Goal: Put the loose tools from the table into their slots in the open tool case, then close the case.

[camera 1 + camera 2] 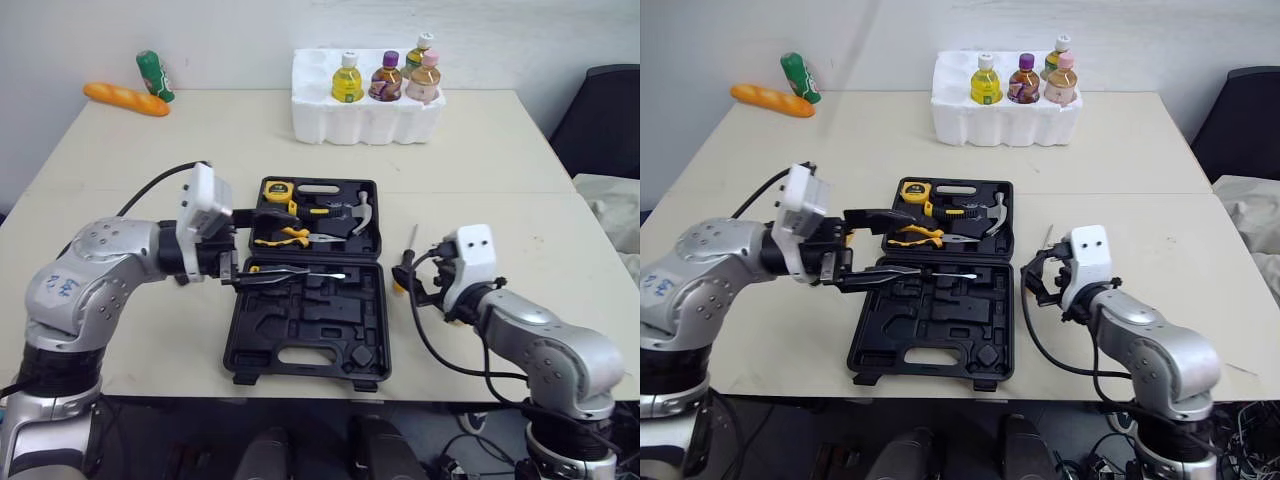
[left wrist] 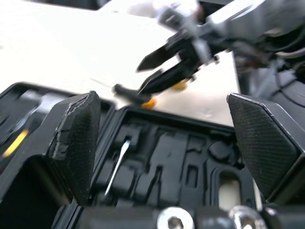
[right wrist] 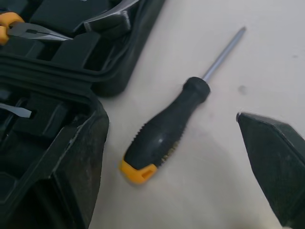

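Observation:
The black tool case (image 1: 262, 335) lies open in the middle of the table. Its upper half holds a yellow tape measure (image 1: 276, 190), a hammer (image 1: 360, 212) and pliers (image 1: 285, 237). A flat screwdriver (image 1: 318, 275) lies across the lower half. My left gripper (image 1: 285, 243) hovers open over the case's left side, its fingers wide apart above that screwdriver (image 2: 116, 164). A loose screwdriver (image 3: 164, 131) with a black handle and yellow end lies on the table just right of the case. My right gripper (image 1: 410, 275) stands open straddling its handle, with the shaft (image 1: 411, 238) pointing away.
A white foam tray (image 1: 365, 120) with several bottles stands at the back centre. A bread loaf (image 1: 125, 98) and a green can (image 1: 155, 75) lie at the back left. A black chair (image 1: 600, 120) stands off the table's right side.

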Controlling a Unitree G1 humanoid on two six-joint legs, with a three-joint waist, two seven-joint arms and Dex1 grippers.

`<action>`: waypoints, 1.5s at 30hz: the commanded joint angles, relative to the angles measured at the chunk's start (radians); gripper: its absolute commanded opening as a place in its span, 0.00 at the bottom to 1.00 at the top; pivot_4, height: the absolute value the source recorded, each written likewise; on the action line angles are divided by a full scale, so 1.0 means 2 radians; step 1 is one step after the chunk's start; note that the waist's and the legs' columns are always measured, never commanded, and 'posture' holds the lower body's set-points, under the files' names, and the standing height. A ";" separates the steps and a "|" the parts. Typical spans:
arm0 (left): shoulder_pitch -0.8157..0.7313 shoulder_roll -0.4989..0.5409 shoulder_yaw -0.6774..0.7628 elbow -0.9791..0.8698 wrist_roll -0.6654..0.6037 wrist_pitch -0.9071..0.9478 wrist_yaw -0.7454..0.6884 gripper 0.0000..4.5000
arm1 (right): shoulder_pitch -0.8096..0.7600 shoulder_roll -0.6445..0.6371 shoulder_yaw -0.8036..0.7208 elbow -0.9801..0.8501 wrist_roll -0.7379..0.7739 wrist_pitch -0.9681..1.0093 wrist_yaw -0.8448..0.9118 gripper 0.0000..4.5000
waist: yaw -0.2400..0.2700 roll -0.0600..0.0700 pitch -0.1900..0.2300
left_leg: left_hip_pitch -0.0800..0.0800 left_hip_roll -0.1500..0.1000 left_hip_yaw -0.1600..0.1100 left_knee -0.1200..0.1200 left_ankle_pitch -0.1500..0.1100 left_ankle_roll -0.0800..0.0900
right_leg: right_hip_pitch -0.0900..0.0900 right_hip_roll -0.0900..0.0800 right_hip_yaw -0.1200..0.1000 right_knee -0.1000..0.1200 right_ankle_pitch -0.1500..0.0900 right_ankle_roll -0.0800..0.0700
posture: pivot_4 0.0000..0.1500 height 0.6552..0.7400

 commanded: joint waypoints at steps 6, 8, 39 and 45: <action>0.001 0.009 0.004 0.016 0.017 -0.022 -0.023 0.98 | 0.014 -0.003 0.047 0.020 -0.070 -0.047 -0.001 1.00 | -0.002 0.000 0.000 | 0.000 0.000 0.000 0.001 0.000 0.001 | 0.000 0.000 0.000 0.000 0.000 0.000 | 1.00 0.96; 0.007 0.014 0.010 0.021 0.020 -0.025 -0.024 0.98 | 0.016 0.005 0.045 0.027 -0.078 -0.051 -0.002 1.00 | -0.004 0.000 0.000 | 0.000 0.000 0.000 0.001 0.000 0.001 | 0.000 0.000 0.000 0.000 0.000 0.000 | 1.00 0.96; 0.054 0.035 0.039 0.012 0.015 -0.031 -0.025 1.00 | -0.021 -0.039 0.008 -0.002 -0.076 -0.061 0.103 0.24 | -0.010 0.000 0.000 | 0.000 0.000 0.000 0.001 -0.001 0.002 | 0.000 0.000 0.001 0.001 0.000 0.000 | 1.00 0.96; 0.092 0.074 0.082 0.004 -0.006 -0.003 -0.035 1.00 | -0.047 -0.118 0.018 -0.007 -0.019 -0.083 0.235 0.24 | -0.011 0.000 0.000 | 0.000 0.000 0.000 0.001 -0.001 0.003 | 0.000 0.000 0.001 0.001 0.000 0.000 | 1.00 0.96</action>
